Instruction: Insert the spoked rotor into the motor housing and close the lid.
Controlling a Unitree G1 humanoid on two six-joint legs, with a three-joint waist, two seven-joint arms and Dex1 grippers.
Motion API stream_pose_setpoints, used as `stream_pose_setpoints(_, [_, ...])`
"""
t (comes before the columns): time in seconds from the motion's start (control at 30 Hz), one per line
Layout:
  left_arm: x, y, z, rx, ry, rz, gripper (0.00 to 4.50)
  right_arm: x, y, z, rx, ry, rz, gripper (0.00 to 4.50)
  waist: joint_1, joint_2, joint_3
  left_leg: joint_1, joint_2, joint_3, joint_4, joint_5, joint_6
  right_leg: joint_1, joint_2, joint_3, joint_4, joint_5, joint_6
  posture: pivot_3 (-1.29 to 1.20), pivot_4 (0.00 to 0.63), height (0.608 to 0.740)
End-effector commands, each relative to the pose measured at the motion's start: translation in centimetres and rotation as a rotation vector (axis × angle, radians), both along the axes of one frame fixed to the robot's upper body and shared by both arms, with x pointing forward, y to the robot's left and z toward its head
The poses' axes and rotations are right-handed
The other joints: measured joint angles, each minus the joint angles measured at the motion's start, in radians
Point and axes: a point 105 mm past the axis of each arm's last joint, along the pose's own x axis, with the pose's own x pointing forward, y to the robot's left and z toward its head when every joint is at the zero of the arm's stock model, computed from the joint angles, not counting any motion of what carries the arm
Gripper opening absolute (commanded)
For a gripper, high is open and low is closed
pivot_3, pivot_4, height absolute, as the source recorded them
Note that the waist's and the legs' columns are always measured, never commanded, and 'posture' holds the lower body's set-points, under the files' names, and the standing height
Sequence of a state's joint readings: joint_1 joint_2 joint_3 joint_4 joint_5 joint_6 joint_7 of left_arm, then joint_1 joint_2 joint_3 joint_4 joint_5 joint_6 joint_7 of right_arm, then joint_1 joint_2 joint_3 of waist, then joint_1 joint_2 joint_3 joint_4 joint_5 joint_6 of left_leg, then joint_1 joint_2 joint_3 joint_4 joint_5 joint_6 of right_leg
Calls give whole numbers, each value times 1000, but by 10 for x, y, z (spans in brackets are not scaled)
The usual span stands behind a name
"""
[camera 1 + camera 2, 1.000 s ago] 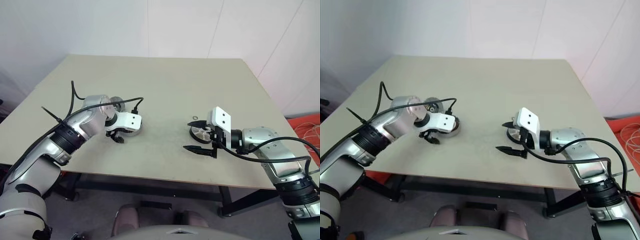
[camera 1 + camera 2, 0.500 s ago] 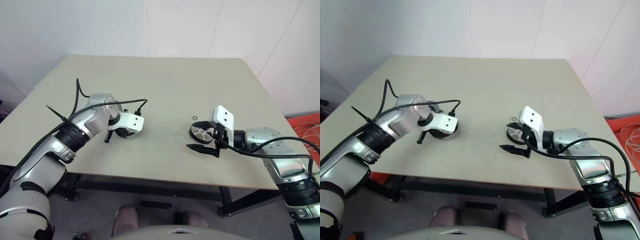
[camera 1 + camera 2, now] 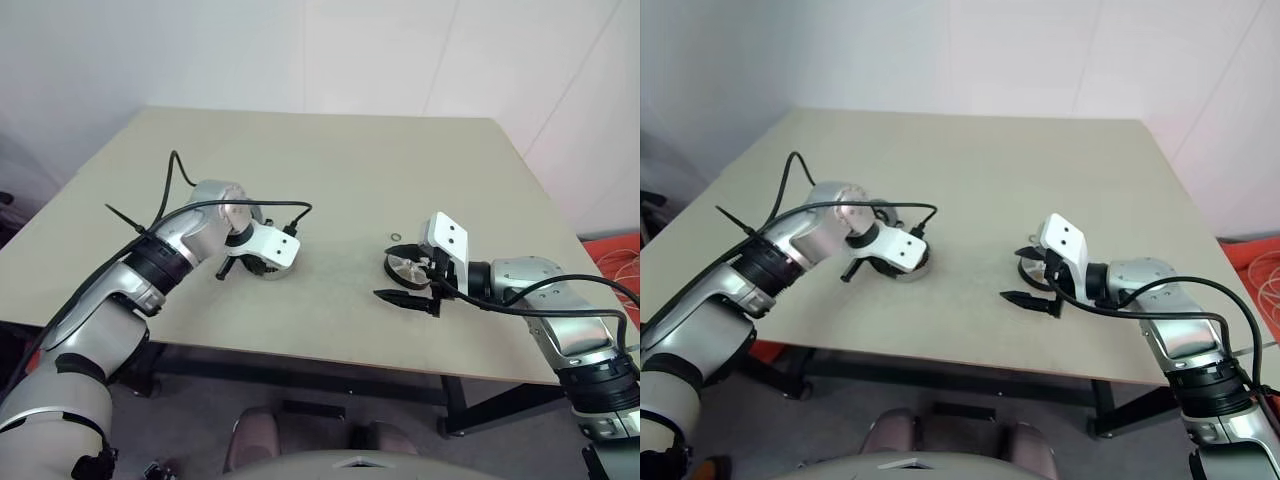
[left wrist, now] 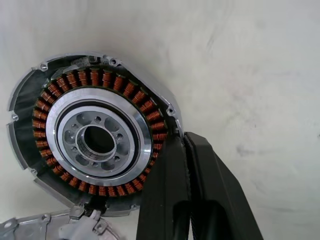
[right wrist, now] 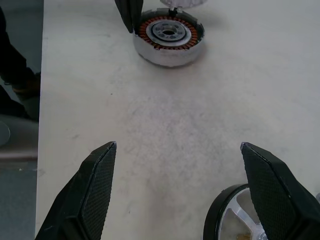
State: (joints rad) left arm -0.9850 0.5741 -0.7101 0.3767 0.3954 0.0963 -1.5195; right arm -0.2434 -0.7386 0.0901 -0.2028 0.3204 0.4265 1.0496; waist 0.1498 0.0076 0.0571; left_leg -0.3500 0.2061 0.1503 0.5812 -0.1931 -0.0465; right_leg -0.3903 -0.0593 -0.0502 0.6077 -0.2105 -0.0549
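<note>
A: Where's the housing (image 4: 95, 142) on the table (image 3: 330, 170)?
B: Touching the left gripper (image 4: 187, 150), whose fingers are pressed together on its thin rim, holding it. The lid (image 4: 30, 227) lies joined at the housing's edge, open.
A: And the rotor (image 5: 235, 215)?
B: Just under the right gripper (image 5: 177, 150), by one fingertip; its jaws are spread wide, holding nothing. A tiny ring (image 3: 396, 237) sits just beyond it.
</note>
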Motion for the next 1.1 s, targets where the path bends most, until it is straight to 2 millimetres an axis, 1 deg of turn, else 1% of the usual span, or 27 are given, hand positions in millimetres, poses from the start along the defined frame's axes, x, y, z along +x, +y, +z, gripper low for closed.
stream_pose_setpoints(0.03, [11, -19, 24, -27, -105, -111, 35, 0, -3, 12, 6, -37, 0, 4500, 3, 0, 0, 0, 0, 0, 0, 0, 0, 0, 0, 0, 0, 0, 0, 0, 0, 740])
stream_pose_setpoints(0.2, [14, -36, 28, -50, -133, -199, 35, -2, -5, 10, 2, -31, -5, 4500, 4, 0, 0, -1, 0, 0, 0, 0, 0, 0, 0, 0, 0, 0, 0, 0, 0, 740])
stream_pose_setpoints(0.3, [9, -43, 28, -28, -123, -299, 35, -4, -10, 9, -4, -22, -20, 4500, 4, 0, 0, -1, 0, 0, 0, 0, 0, -1, 0, 0, 0, 0, 0, 0, 0, 740])
stream_pose_setpoints(0.43, [0, -42, 24, 17, -90, -397, 35, -5, -20, 9, -20, -15, -38, 4500, 5, 0, 0, -1, 0, 0, 0, 0, 0, -1, 0, 0, 0, 0, 0, 0, 0, 740])
stream_pose_setpoints(0.53, [-5, -40, 22, 55, -69, -451, 35, -5, -22, 9, -24, -15, -44, 4500, 5, 0, 0, -1, 0, 0, 0, 0, 0, -1, 0, 0, 0, 0, 0, 0, 0, 740])
stream_pose_setpoints(0.7, [-10, -39, 17, 81, -55, -507, 35, -5, -20, 11, -12, -17, -46, 4500, 6, 0, 0, -1, 0, 0, 0, 0, 1, -1, 0, 0, 1, 0, 0, 0, 0, 740])
stream_pose_setpoints(0.77, [-15, -40, 13, 81, -42, -540, 35, -5, -19, 10, -11, -15, -46, 4500, 6, 0, 0, -1, 0, 0, 0, 1, 1, -1, 0, 0, 1, 0, 0, 0, 0, 740])
stream_pose_setpoints(0.9, [-22, -35, 7, 93, -13, -601, 35, -6, -18, 9, -9, -12, -45, 4500, 6, 0, 0, -1, 0, 0, 0, 1, 2, -1, 0, 0, 1, 0, 0, 0, 0, 740])
stream_pose_setpoints(1.03, [-24, -30, 8, 98, -3, -637, 35, -5, -16, 9, -3, -9, -38, 4500, 6, 0, 0, -1, 0, 0, 0, 1, 2, -1, 0, -1, 1, 0, 0, 0, 0, 740])
stream_pose_setpoints(1.1, [-25, -29, 8, 104, 7, -629, 35, -5, -15, 9, -3, -8, -37, 4500, 7, 0, 0, -1, 0, 0, 0, 1, 2, -1, 0, -1, 1, 0, 0, 0, 0, 740])
